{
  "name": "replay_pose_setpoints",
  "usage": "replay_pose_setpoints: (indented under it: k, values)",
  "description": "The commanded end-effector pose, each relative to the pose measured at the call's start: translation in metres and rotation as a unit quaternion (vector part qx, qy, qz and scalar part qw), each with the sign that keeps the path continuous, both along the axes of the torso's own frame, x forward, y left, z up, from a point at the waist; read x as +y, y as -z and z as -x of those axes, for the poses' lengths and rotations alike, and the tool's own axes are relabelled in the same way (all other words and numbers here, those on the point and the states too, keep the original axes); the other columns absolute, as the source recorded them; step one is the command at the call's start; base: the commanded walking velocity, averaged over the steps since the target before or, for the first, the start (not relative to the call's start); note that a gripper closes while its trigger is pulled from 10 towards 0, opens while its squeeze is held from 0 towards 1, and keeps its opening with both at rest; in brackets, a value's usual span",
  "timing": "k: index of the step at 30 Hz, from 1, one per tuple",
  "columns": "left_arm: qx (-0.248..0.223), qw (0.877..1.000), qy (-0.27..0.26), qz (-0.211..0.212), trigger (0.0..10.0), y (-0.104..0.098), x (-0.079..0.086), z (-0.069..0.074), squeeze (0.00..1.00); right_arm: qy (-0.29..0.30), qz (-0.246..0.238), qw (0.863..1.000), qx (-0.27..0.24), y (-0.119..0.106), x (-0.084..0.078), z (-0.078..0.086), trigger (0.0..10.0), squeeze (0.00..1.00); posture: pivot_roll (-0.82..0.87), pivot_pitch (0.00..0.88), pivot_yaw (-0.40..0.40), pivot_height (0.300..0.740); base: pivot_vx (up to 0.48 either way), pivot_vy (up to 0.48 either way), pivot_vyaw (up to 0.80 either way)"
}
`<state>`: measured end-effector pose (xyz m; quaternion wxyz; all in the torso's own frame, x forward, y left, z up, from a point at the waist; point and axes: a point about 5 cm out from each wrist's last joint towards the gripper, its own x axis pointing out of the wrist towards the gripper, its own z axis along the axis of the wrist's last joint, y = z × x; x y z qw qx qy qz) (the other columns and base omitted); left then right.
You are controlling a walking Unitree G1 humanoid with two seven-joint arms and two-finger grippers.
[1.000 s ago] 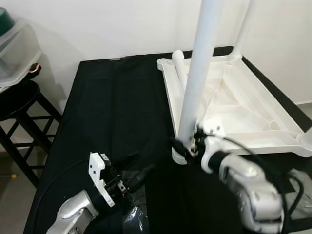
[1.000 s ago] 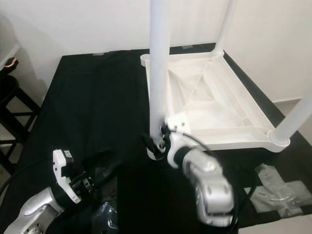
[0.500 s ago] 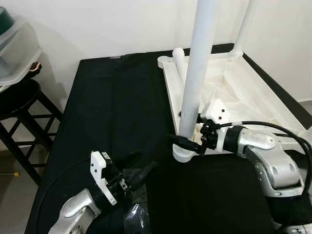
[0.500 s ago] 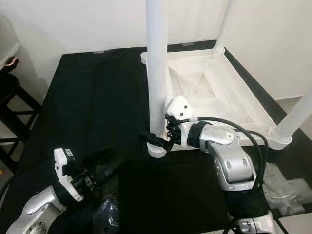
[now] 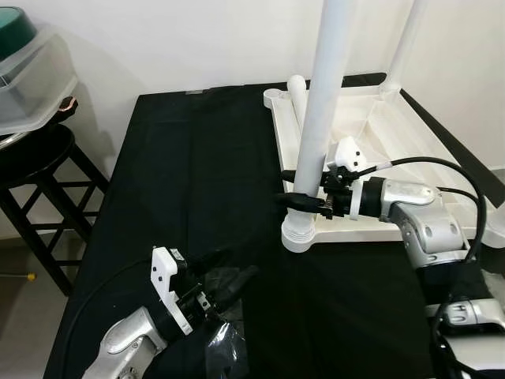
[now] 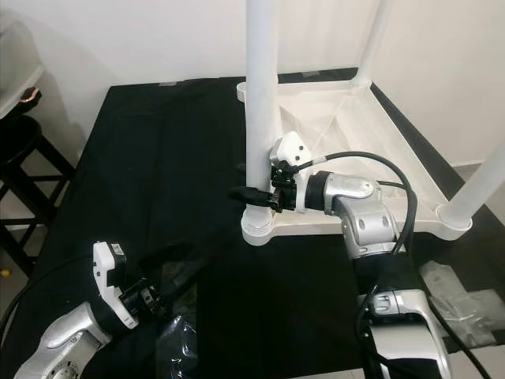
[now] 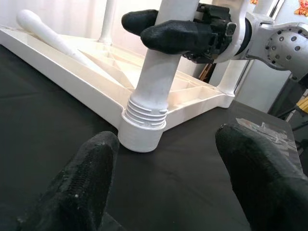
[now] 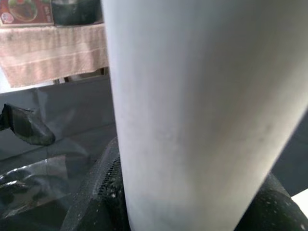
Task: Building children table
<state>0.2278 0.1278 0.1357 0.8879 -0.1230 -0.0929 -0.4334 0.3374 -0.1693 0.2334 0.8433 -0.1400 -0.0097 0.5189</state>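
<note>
White plastic table top (image 5: 410, 170) lay upside down at upper right of the black-covered table (image 5: 181, 181), ribbed underside up. Near leg (image 5: 319, 118) stood upright in the corner socket (image 5: 298, 234), threads showing just above it; a loose leg (image 5: 297, 99) lay inside the top. Right gripper (image 5: 296, 197) pinched near leg w/ both fingers. Left gripper (image 5: 229, 276), lower left, fingers spread, held nothing. Clear bin (image 5: 31, 75) at upper left sat on a stool (image 5: 35, 162), contents unclear.

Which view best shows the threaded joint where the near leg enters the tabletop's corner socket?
The left wrist view: the leg's threads sit unobstructed above the corner socket, with the right tool clamped higher on the leg. Both eye views show the joint small, from above. The right wrist view gives just the leg's plain shaft.
</note>
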Motion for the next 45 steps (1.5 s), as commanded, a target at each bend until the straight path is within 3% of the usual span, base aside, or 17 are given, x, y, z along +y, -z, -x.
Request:
replay_pose_setpoints:
  k: [1, 2, 5, 7, 16, 17, 19, 20, 22, 23, 30, 31, 34, 35, 43, 44, 45]
  values:
    - [0.002, 1.000, 0.000, -0.004, 10.0, 0.001, 0.001, 0.002, 0.00, -0.001, 0.002, 1.000, 0.010, 0.006, -0.001, 0.003, 0.0, 0.00, 0.05, 0.165, 0.022, 0.740, 0.000, 0.000, 0.00]
    - [0.002, 1.000, 0.001, -0.005, 10.0, 0.001, 0.003, 0.002, 0.00, 0.128, -0.010, 0.991, 0.023, 0.029, 0.003, 0.010, 0.0, 0.00, 0.05, 0.176, 0.004, 0.740, 0.000, 0.000, 0.00]
    - [0.002, 1.000, 0.000, -0.006, 10.0, 0.001, 0.004, 0.002, 0.00, 0.207, -0.014, 0.978, 0.026, 0.039, 0.003, 0.010, 0.0, 0.00, 0.05, 0.177, 0.003, 0.740, 0.000, 0.000, 0.00]
    - [0.002, 1.000, 0.000, -0.008, 10.0, 0.001, 0.007, 0.000, 0.00, 0.351, 0.001, 0.932, 0.085, 0.086, 0.026, 0.057, 0.0, 0.00, 0.03, 0.192, 0.028, 0.740, 0.000, 0.000, 0.00]
    - [0.005, 1.000, -0.003, -0.008, 10.0, 0.002, 0.009, -0.003, 0.00, 0.396, 0.021, 0.914, 0.087, 0.087, 0.018, 0.069, 0.0, 0.00, 0.02, 0.175, 0.030, 0.740, 0.000, 0.000, 0.00]
    - [0.004, 1.000, -0.006, -0.006, 10.0, 0.002, 0.010, -0.004, 0.00, 0.380, 0.020, 0.920, 0.097, 0.086, 0.022, 0.070, 2.5, 0.00, 0.02, 0.174, 0.032, 0.740, 0.000, 0.000, 0.00]
    - [0.003, 1.000, -0.008, -0.006, 10.0, 0.002, 0.010, -0.004, 0.00, 0.370, 0.021, 0.923, 0.101, 0.085, 0.024, 0.071, 2.5, 0.00, 0.02, 0.174, 0.032, 0.740, 0.000, 0.000, 0.00]
    - [0.003, 1.000, -0.009, -0.006, 10.0, 0.002, 0.010, -0.004, 0.00, 0.352, 0.011, 0.930, 0.104, 0.082, 0.028, 0.070, 10.0, 0.00, 0.02, 0.171, 0.034, 0.740, 0.000, 0.000, 0.00]
    - [0.003, 1.000, -0.009, -0.006, 10.0, 0.002, 0.010, -0.004, 0.00, 0.352, 0.011, 0.930, 0.104, 0.082, 0.028, 0.070, 10.0, 0.00, 0.02, 0.171, 0.034, 0.740, 0.000, 0.000, 0.00]
    - [0.002, 1.000, -0.008, -0.006, 10.0, 0.002, 0.010, -0.004, 0.00, 0.326, -0.005, 0.939, 0.107, 0.076, 0.033, 0.069, 10.0, 1.00, 0.01, 0.168, 0.036, 0.740, 0.000, 0.000, 0.00]
    - [0.003, 1.000, -0.002, -0.005, 10.0, 0.003, 0.008, -0.005, 0.00, 0.122, -0.065, 0.990, 0.034, 0.033, 0.039, 0.060, 10.0, 1.00, 0.02, 0.156, 0.039, 0.740, 0.000, 0.000, 0.00]
    - [0.003, 1.000, -0.002, -0.005, 10.0, 0.003, 0.007, -0.005, 0.00, 0.090, -0.043, 0.995, 0.016, 0.028, 0.032, 0.057, 10.0, 0.42, 0.02, 0.152, 0.040, 0.740, 0.000, 0.000, 0.00]
    - [0.003, 1.000, -0.002, -0.004, 10.0, 0.004, 0.006, -0.005, 0.00, 0.069, -0.016, 0.997, 0.008, 0.025, 0.022, 0.052, 10.0, 0.42, 0.02, 0.151, 0.038, 0.740, 0.000, 0.000, 0.00]
    - [0.003, 1.000, -0.001, -0.004, 10.0, 0.004, 0.005, -0.005, 0.00, 0.068, -0.009, 0.998, 0.004, 0.023, 0.018, 0.044, 10.0, 0.00, 0.03, 0.148, 0.037, 0.740, 0.000, 0.000, 0.00]
    - [0.002, 1.000, 0.001, -0.004, 10.0, 0.004, 0.004, -0.004, 0.00, 0.018, 0.009, 1.000, -0.006, 0.012, 0.014, 0.024, 10.0, 0.00, 0.03, 0.148, 0.032, 0.740, 0.000, 0.000, 0.00]
    - [0.002, 1.000, 0.001, -0.005, 10.0, 0.005, 0.003, -0.004, 0.00, 0.006, 0.003, 1.000, -0.007, 0.006, 0.017, 0.016, 8.9, 0.00, 0.03, 0.149, 0.027, 0.740, 0.000, 0.000, 0.00]
    - [0.002, 1.000, 0.001, -0.005, 10.0, 0.005, 0.003, -0.003, 0.00, -0.007, -0.007, 1.000, -0.005, 0.002, 0.018, 0.008, 0.0, 0.00, 0.03, 0.150, 0.025, 0.740, 0.000, 0.000, 0.00]
